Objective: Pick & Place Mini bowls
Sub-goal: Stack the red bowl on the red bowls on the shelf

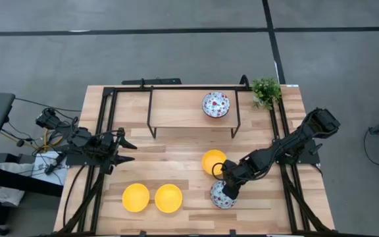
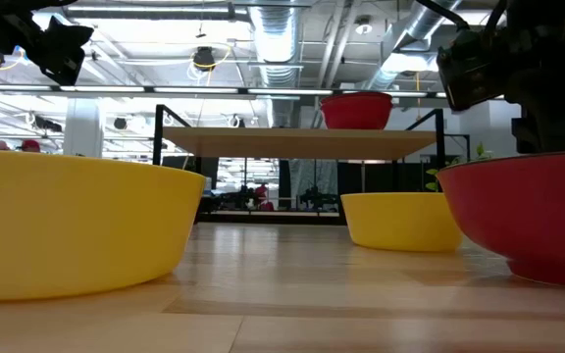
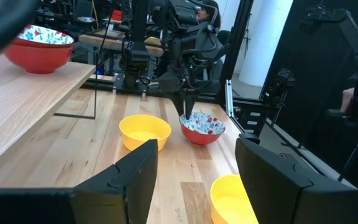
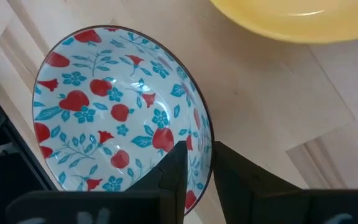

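A white mini bowl with red-and-blue flowers sits near the table's front right, red on the outside in the low view. My right gripper is over it, shut on its rim. One yellow bowl rests on the table just behind it. Two more yellow bowls sit side by side at the front centre. Another floral bowl stands on the raised wooden shelf. My left gripper waits open at the table's left. My right gripper pinches the floral bowl's rim, one finger inside the bowl and the other outside. It comes from above, pointing down. The bowl stands upright with its base on the table.
A small green plant stands at the far right corner beside the shelf. Black frame rails run along both table sides. Bare wood lies between the shelf and the front bowls.
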